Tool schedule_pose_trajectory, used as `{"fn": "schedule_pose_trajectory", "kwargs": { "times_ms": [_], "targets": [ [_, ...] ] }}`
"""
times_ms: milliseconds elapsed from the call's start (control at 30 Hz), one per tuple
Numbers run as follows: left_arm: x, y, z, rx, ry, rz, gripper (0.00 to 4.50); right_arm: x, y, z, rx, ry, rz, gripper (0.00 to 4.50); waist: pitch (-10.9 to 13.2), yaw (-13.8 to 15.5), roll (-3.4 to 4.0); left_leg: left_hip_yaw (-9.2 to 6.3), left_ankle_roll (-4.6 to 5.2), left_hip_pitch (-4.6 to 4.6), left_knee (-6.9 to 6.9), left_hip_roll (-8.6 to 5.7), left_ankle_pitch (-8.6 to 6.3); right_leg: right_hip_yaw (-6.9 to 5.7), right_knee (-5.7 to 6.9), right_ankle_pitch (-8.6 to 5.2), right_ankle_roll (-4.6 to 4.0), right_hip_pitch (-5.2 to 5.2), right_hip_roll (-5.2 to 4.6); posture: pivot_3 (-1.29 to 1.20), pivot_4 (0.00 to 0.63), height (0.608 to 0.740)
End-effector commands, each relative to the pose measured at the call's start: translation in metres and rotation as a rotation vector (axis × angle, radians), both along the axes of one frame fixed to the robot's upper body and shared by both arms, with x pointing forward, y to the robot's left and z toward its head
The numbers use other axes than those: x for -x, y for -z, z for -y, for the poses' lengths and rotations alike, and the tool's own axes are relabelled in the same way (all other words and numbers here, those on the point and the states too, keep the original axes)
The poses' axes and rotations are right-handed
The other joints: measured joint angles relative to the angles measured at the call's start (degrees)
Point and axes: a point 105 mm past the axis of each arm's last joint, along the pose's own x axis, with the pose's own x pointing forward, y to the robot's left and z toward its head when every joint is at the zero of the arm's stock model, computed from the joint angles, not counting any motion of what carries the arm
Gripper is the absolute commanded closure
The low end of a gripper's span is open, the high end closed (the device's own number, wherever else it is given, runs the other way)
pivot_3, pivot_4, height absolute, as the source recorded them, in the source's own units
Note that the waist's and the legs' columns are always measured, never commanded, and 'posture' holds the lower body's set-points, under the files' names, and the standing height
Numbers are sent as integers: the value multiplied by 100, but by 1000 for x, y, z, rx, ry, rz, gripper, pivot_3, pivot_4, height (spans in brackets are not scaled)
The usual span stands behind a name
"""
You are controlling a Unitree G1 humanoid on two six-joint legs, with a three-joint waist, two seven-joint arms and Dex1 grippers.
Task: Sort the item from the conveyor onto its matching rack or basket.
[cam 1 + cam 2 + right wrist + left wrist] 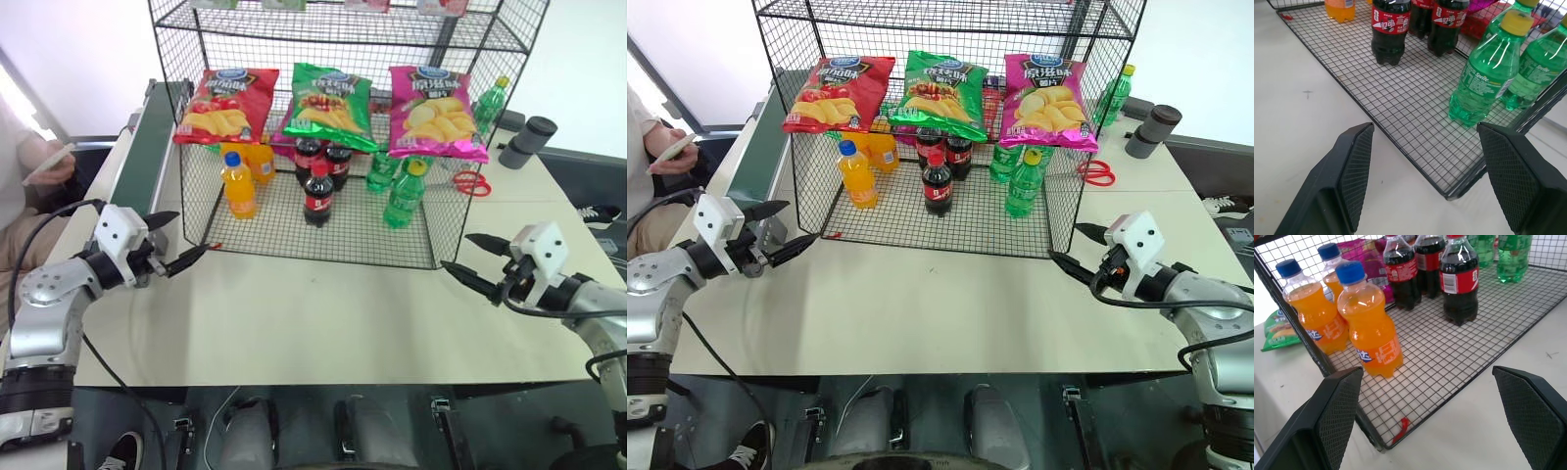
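1. Hanging on the rack [431,235], the green bag [328,106] is seen between red bag [225,104] and pink bag [435,112].
2. Both grippers, left [171,240] and right [473,260], are held released, empty, over the table [323,323].
3. Sorting looks done; the conveyor [147,132] should be checked next.

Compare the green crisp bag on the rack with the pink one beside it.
The green crisp bag hangs in the middle of the rack front, above the cola bottles; the pink crisp bag hangs at the right end, above the green soda bottles. Green reaches less far down than pink. Both are glossy, carry a blue oval logo and show yellow crisps.
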Motion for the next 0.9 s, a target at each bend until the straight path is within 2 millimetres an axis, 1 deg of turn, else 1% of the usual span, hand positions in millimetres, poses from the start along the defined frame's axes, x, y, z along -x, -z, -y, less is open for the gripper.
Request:
{"fn": "schedule_pose_trajectory", "kwargs": {
  "times_ms": [33,133,233,433,633,767,900],
  "targets": [
    [-3,-18,-2,-9,-14,108,0,2,-6,5,6,1,28,1015,0,-2,0,1,0,0,0,0,0,0,0,0,0,0,0,0,150,740],
    [-4,-15,-5,-14,-38,73,0,3,-7,7,17,1,36,1015,0,-11,0,2,0,0,0,0,0,2,0,0,0,0,0,0,150,740],
    [-5,-17,-6,-21,-25,78,0,3,-9,10,26,5,48,1015,0,-14,0,1,0,3,-1,2,0,3,2,0,0,-1,3,0,150,740],
    [-5,-22,-7,3,9,95,0,4,-11,6,42,-25,86,1015,0,-8,0,4,0,3,-1,1,0,3,2,0,0,-1,3,0,150,740],
    [-4,-17,-6,-9,12,85,0,5,-9,7,47,-45,83,1015,0,-7,0,4,0,3,-1,2,0,3,2,0,0,0,3,0,150,740],
    [-3,-16,-6,-11,8,85,0,5,-12,7,41,-52,107,1015,0,-8,0,4,0,3,-1,2,0,3,2,0,0,0,3,0,150,740],
    [-3,-14,-5,-11,6,81,0,4,-11,8,45,-54,100,1015,0,-7,0,3,0,3,-1,2,0,3,2,0,0,0,3,0,150,740]
  ]
}}
